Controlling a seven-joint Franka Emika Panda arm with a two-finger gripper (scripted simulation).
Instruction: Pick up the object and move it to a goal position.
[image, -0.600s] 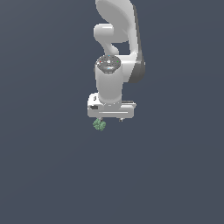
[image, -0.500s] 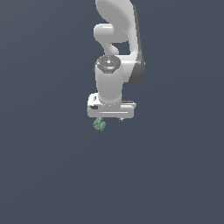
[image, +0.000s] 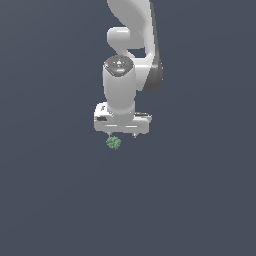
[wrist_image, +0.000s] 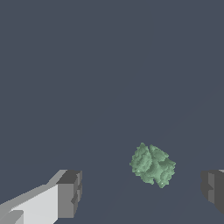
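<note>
The object is a small knobbly green clump (image: 113, 143) lying on the dark grey floor, just below the white gripper (image: 122, 135) in the exterior view. In the wrist view the clump (wrist_image: 152, 164) lies between the two dark grey fingertips (wrist_image: 70, 194), nearer one of them and touching neither. The gripper (wrist_image: 142, 190) is open and empty, hanging above the clump. The fingers are mostly hidden behind the white hand in the exterior view.
The white arm (image: 131, 55) rises from the hand to the upper edge of the exterior view. The floor (image: 200, 200) is a plain dark grey surface with nothing else on it in view.
The gripper and arm have shifted very slightly; the clump has stayed in the same place on the floor. The jaws remain open.
</note>
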